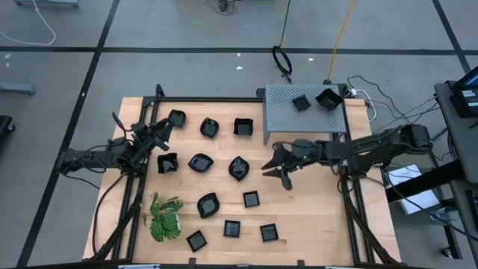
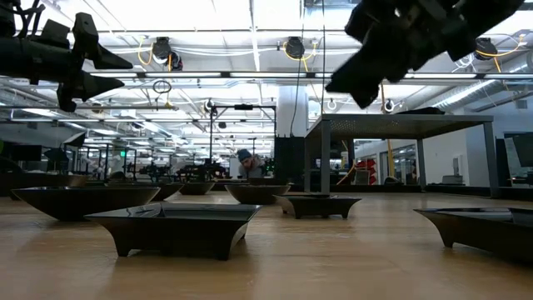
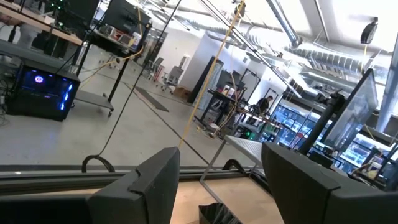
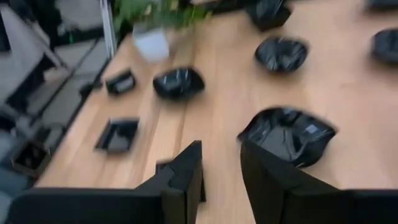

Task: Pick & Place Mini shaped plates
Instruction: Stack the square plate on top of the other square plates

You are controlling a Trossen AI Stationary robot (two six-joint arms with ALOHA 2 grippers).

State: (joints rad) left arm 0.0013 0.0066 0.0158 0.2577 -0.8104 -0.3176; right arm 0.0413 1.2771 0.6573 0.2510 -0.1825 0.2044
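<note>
Readable text: none in any view.
Mini shaped plates [image 1: 200, 162]: plain black, no label or brand.
Worktop [image 1: 314, 213]: bare wood, no markings.
Room beyond: signs and screens too small to read.

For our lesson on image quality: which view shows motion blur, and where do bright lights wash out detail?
The right wrist view is smeared: the small black dishes on the pale wooden table lack crisp edges. The low view has glaring ceiling lights, leaving the right gripper a dark silhouette. The high view is evenly lit.

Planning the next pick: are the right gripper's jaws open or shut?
Open: the right gripper shows a clear gap between its jaws, nothing in it.
</note>
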